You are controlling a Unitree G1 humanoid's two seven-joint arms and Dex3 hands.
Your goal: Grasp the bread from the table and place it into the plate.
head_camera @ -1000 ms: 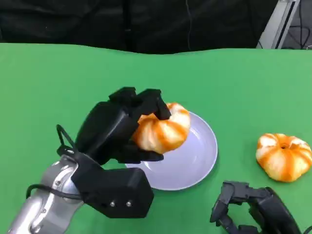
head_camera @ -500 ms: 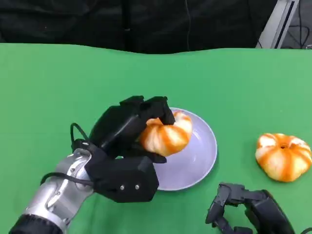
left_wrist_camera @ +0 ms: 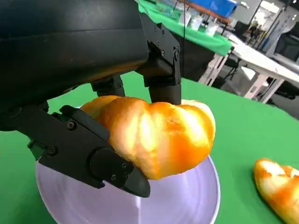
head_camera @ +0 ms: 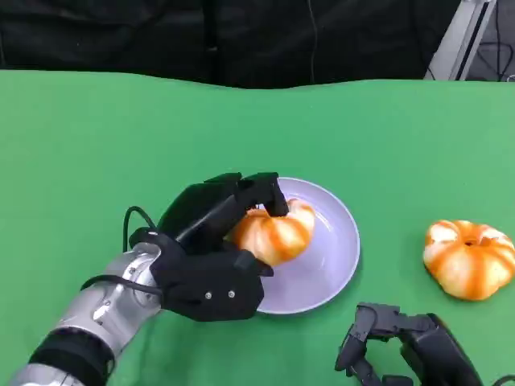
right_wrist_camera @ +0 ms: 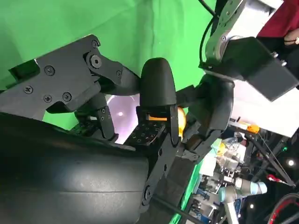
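Setting: robotics lab or test hall, not a home. Tabletop (head_camera: 96, 129) covered in plain chroma-green cloth, black curtain (head_camera: 241, 40) hung directly behind it. Left wrist view: more green-covered tables (left_wrist_camera: 196, 35) further back, white-framed benches (left_wrist_camera: 261, 56), a blue bin (left_wrist_camera: 212, 5) and small containers on them. Right wrist view: a cluttered bench with a small silver robot arm (right_wrist_camera: 238, 193), loose cables, and a person in a red top (right_wrist_camera: 282, 21) standing beside the table.
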